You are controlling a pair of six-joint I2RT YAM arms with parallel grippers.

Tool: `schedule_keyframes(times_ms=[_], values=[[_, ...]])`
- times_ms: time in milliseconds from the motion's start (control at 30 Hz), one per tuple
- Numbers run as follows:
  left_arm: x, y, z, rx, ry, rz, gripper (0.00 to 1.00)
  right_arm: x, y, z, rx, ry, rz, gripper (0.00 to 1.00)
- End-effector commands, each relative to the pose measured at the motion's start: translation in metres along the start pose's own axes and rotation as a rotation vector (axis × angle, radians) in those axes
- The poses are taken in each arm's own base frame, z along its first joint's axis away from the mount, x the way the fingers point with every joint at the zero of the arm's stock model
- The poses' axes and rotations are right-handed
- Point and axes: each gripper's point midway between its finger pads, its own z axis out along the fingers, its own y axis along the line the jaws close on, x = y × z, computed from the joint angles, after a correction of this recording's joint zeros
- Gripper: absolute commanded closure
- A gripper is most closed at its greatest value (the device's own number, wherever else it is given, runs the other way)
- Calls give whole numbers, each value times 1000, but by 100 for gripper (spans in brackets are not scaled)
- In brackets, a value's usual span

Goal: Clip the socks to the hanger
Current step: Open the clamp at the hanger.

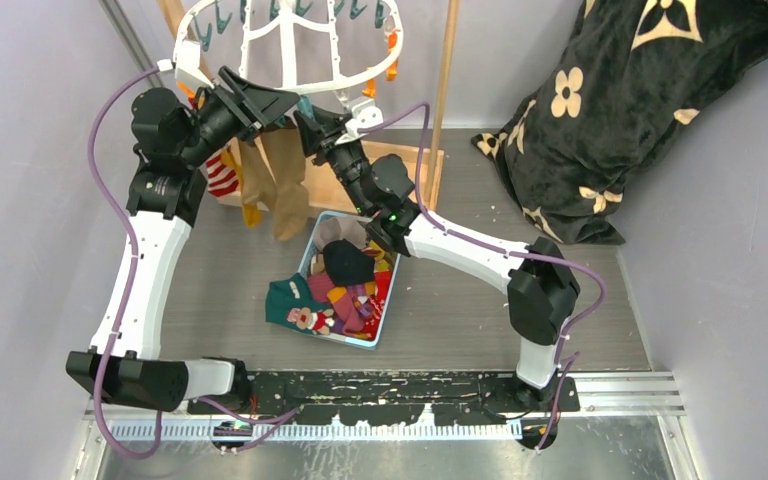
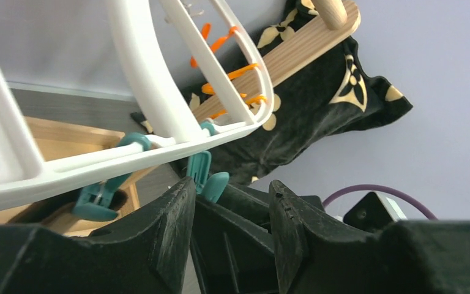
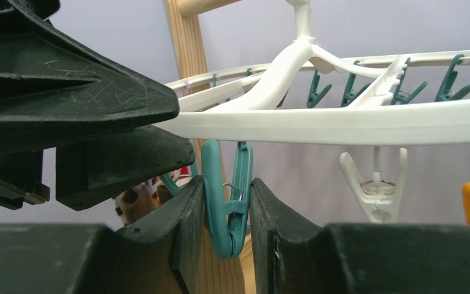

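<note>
Right wrist: right tool squeezes a teal plastic clip under the white oval plastic hanger. The left tool beside it is half-wide and empty (few soft socks hung, many left in blue plastic tub).

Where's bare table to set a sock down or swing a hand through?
Bare table lies right of the bin, up to the right arm and blanket, and between the bin and the left arm. Crowded under the hanger, where left hand and right hand meet above hung socks.
</note>
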Motion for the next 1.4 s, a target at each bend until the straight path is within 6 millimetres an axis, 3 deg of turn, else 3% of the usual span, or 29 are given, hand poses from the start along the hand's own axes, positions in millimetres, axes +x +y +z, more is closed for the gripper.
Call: schedule_keyframes(times_ms=[0,367,700,800,867,933,1033,1167,1367], values=[[-7,-27,-2,111,-6,16,52,-54,19,4,-73,-82,100,99],[1,5,4,-9,-6,26,57,-53,34,6,-130,-55,94,98],[5,11,11,-9,4,28,75,-49,44,9,-153,-33,89,93],[5,15,13,-15,5,37,73,-47,48,10,-167,-15,75,89],[6,15,13,-12,9,41,65,-46,48,10,-167,-8,67,87],[9,16,14,-12,18,40,64,-46,47,10,-163,-7,62,87],[9,21,15,-29,11,42,76,-46,48,11,-168,-4,65,86],[5,20,15,-33,-4,61,91,-46,49,9,-171,1,67,76],[-5,10,14,-18,-29,79,97,-47,37,-3,-136,9,60,52]])
